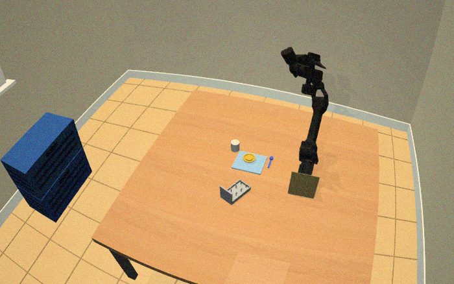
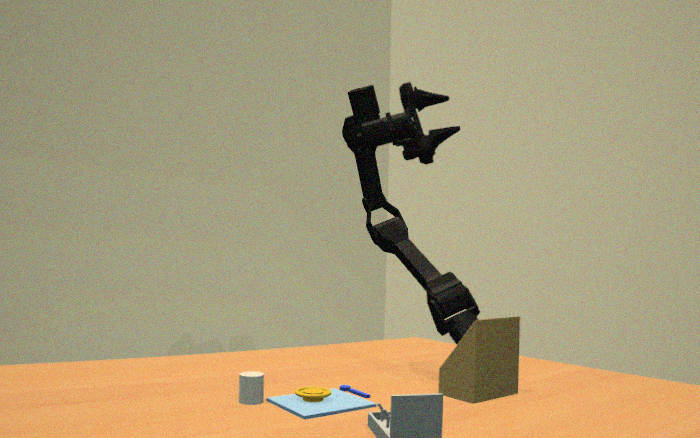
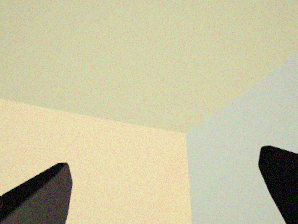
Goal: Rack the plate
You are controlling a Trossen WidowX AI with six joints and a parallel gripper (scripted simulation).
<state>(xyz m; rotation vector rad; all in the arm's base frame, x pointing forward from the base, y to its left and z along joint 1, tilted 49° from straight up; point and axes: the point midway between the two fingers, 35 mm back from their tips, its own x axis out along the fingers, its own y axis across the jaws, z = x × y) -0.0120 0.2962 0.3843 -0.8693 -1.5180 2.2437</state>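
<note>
A yellow plate (image 1: 249,157) (image 2: 313,393) lies flat on a light blue mat (image 1: 246,167) (image 2: 309,411). A small grey and white dish rack (image 1: 226,194) (image 2: 417,417) stands on the table, nearer the top camera than the mat; it has one tall end wall and several short dark posts, and no plate is in it. Its lower part is cut off in the exterior view. My gripper (image 2: 454,113) (image 3: 168,167) is open and empty, raised high above the table and far from the plate and rack. The wrist view shows only walls and ceiling between the two fingers.
A grey cup (image 1: 235,146) (image 2: 251,388) with a white top stands beside the mat. A blue spoon (image 1: 270,162) (image 2: 356,391) lies at the mat's other side. The arm's base block (image 1: 303,185) (image 2: 480,361) stands on the table (image 1: 187,214). A blue cabinet (image 1: 50,160) stands on the floor.
</note>
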